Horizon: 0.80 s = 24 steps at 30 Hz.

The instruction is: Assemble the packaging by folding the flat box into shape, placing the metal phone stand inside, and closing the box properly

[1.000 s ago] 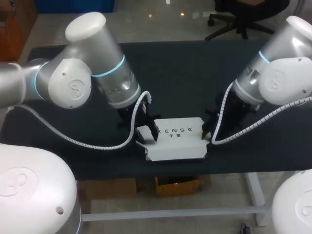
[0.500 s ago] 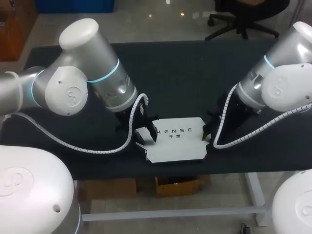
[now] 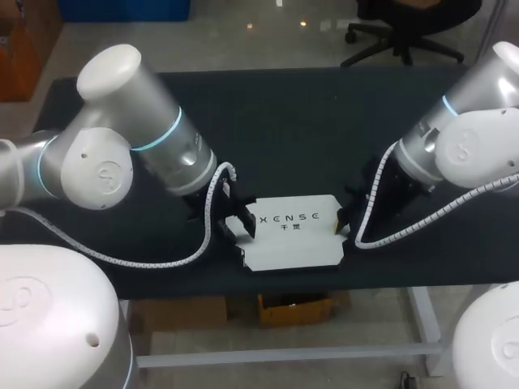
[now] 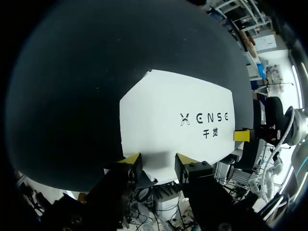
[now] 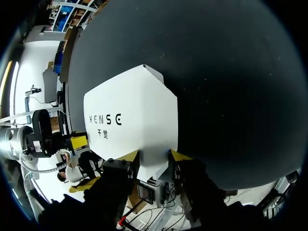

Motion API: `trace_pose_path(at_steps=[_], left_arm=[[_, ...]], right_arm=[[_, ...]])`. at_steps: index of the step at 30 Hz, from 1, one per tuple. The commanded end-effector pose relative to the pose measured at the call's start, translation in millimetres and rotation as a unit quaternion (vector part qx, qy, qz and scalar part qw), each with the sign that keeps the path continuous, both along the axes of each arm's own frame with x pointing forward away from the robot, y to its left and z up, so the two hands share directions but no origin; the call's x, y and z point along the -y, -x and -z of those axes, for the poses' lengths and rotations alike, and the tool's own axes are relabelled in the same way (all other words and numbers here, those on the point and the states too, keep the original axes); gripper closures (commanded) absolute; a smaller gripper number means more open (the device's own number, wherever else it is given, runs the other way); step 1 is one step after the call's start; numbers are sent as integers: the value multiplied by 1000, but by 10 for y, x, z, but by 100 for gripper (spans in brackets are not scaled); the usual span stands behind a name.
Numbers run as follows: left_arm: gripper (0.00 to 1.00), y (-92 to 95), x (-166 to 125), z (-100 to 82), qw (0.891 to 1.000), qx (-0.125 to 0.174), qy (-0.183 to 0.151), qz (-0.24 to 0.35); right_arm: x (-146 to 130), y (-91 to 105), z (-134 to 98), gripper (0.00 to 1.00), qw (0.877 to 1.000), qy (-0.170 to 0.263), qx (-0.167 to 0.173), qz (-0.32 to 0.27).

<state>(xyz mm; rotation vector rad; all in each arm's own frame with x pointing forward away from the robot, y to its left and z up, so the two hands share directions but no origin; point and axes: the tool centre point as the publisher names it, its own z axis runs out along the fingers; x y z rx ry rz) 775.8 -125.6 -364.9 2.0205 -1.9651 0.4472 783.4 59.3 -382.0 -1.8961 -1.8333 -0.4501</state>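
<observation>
Dark and matte, the table (image 3: 308, 121) fills the middle of the head view, its long front edge toward the robot. The left arm (image 3: 134, 154), a thick white-and-silver limb with a pale blue ring, comes in from the left side and slopes down toward the table's front middle. The right arm (image 3: 466, 138) comes in from the right and slopes down the same way. A white ribbed cable (image 3: 207, 223) loops along the left arm's wrist, and a second ribbed cable (image 3: 405, 223) hangs under the right arm's wrist.

Between the two wrists lies the flat box (image 3: 293, 243), white, with dark print on its upper face. It rests flat on the table near the front edge, its long sides running across, with short flaps jutting at both ends.

The left gripper (image 3: 237, 228) stands at the box's left end. In the left wrist view its fingers are spread, and the end edge of the box shows in the gap between the two yellow tips (image 4: 130, 159). Whether either tip touches the cardboard cannot be told. The right gripper (image 3: 345, 217) stands at the box's right end. In the right wrist view its fingers are likewise spread, with the box's end edge showing between them, and contact cannot be told there either. Each wrist view shows the other gripper's yellow tip at the box's far end.
</observation>
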Motion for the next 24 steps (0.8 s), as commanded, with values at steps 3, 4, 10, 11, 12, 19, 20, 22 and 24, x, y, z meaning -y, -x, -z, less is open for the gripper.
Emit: trace_pose_path(at_steps=[3, 4, 10, 11, 12, 19, 20, 22, 24], left_arm=[[55, 8, 21, 89, 1000, 5, 12, 3], [55, 1, 29, 95, 1000, 5, 13, 3], [55, -8, 51, 110, 1000, 9, 24, 3], [55, -8, 53, 111, 1000, 10, 27, 3], [55, -8, 54, 111, 1000, 10, 27, 3], [56, -10, 67, 117, 999, 10, 41, -2], [56, -10, 70, 118, 999, 10, 43, -2], [57, -10, 73, 121, 999, 9, 49, -4], [58, -9, 76, 123, 999, 9, 54, -6]], right_arm=[[-12, -15, 43, 63, 1000, -9, 1, -1], [-13, -23, 45, 63, 1000, -10, 1, -2], [-26, -15, 68, 63, 1000, -21, 3, -1], [-28, -12, 70, 63, 1000, -23, 4, 0], [-31, -12, 71, 63, 1000, -28, 4, 0], [-17, -33, 56, 64, 999, -50, 9, 4], [-18, -32, 54, 64, 999, -54, 9, 5], [-19, -30, 53, 64, 998, -57, 9, 5], [-21, -20, 53, 64, 998, -59, 10, 7]])
